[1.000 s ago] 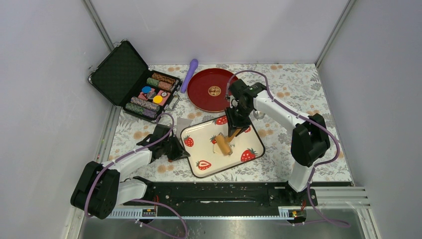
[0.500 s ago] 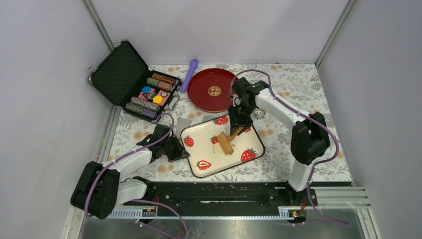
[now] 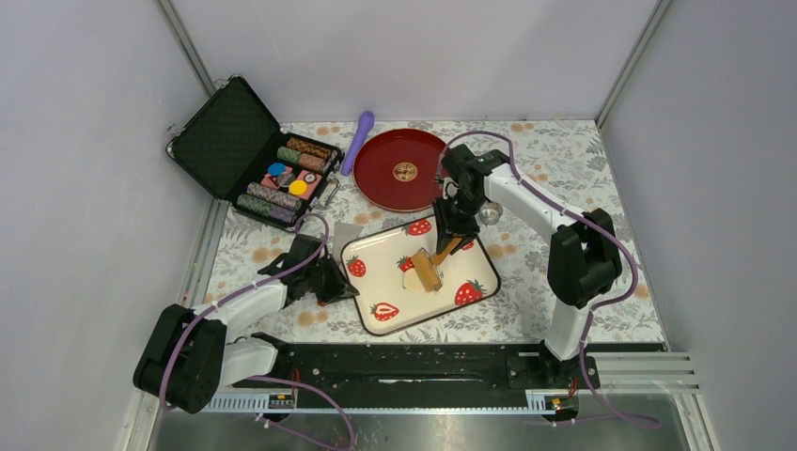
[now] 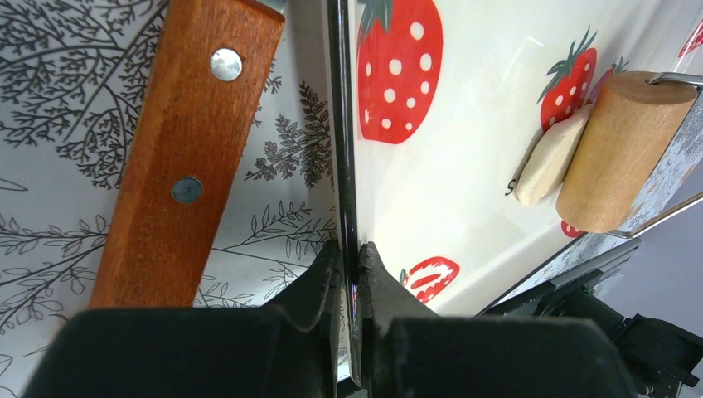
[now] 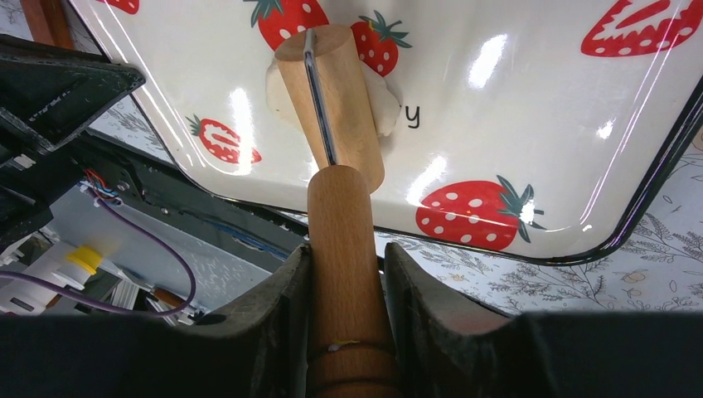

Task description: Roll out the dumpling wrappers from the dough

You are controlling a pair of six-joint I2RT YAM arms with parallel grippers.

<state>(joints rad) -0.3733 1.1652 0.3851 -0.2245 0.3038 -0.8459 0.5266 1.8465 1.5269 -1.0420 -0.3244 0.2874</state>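
Observation:
The dough (image 5: pixel 381 108) is a pale lump on the strawberry tray (image 3: pixel 390 282), pressed under the wooden roller (image 5: pixel 332 99). From the left wrist the dough (image 4: pixel 543 157) lies against the roller (image 4: pixel 618 153). My right gripper (image 5: pixel 344 253) is shut on the roller's wooden handle (image 5: pixel 344 215), above the tray's far side (image 3: pixel 446 240). My left gripper (image 4: pixel 350 253) is shut on the tray's black left rim (image 4: pixel 340 124) and sits at the tray's left edge (image 3: pixel 343 287). The dumpling wrappers are out of view.
A wooden-handled tool (image 4: pixel 178 149) lies on the floral cloth just left of the tray. Behind the tray are a red plate (image 3: pixel 402 169), a purple stick (image 3: pixel 358 141) and an open black case of chips (image 3: pixel 254 155). A small metal ring (image 3: pixel 488 216) sits right of the right gripper.
My right gripper has shifted slightly to the right and away, drawing the roller a little across the dough. The left arm and the tray have not moved.

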